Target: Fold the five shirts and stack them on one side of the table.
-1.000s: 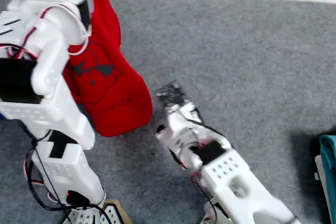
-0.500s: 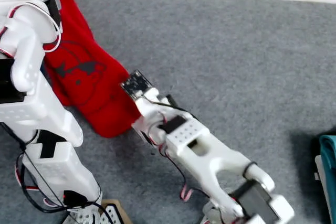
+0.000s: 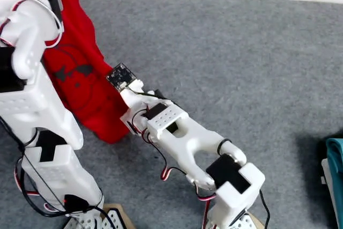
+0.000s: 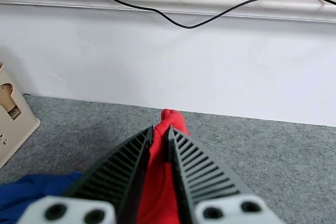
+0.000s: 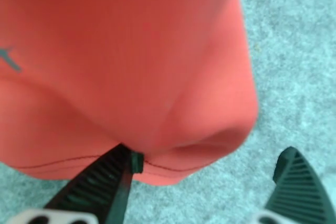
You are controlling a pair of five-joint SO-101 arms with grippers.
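High view: red shirt (image 3: 88,84) is hanging from left gripper (image 4: 160,129), fingers pinching its top, btm end resting on grey table (image 3: 241,52). Right gripper (image 5: 210,158) is gaping wide at shirt's hem, one finger touching. Dark print on shirt, no legible txt.
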